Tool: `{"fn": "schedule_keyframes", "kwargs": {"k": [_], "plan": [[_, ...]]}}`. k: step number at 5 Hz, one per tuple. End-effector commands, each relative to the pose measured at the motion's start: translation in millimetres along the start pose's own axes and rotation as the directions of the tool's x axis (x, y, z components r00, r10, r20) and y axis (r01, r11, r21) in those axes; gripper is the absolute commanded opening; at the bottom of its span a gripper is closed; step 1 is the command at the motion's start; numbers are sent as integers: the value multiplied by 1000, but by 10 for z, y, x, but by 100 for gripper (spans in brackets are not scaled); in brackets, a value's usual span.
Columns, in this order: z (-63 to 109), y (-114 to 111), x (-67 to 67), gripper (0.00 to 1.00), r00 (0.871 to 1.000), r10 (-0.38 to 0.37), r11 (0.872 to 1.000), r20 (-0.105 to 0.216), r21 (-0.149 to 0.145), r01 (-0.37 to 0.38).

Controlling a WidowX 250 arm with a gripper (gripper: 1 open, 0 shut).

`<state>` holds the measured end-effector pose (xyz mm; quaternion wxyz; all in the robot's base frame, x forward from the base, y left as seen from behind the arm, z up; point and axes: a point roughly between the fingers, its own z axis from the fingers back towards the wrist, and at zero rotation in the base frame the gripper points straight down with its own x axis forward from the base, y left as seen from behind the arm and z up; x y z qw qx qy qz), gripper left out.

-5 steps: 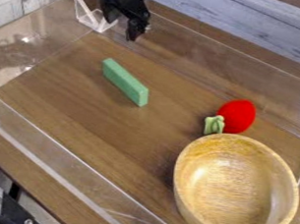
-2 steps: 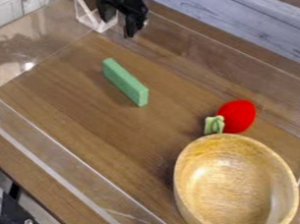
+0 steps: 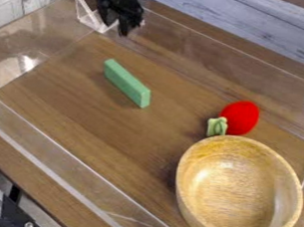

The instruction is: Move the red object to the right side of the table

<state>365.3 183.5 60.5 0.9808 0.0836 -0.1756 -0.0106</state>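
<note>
A robotics lab test bench: a brown wood-grain table (image 3: 86, 130) is fenced by low clear acrylic walls (image 3: 40, 61) that form a small enclosed arena. A black robot gripper (image 3: 117, 21) hangs over its far corner. Toy-like props lie on it: a green block (image 3: 127, 83), a red toy fruit (image 3: 239, 115) and a wooden bowl (image 3: 239, 195).

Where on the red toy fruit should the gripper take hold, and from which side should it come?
Grip the round red body of the red toy fruit from above. The wooden bowl sits close in front and the green stub sticks out beside it, so the top is probably the freest approach.
</note>
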Motion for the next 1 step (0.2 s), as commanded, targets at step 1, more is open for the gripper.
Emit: {"fn": "schedule_keyframes", "kwargs": {"k": [1], "plan": [[352, 168, 122, 100, 998, 10, 1000, 67, 16, -11]]}}
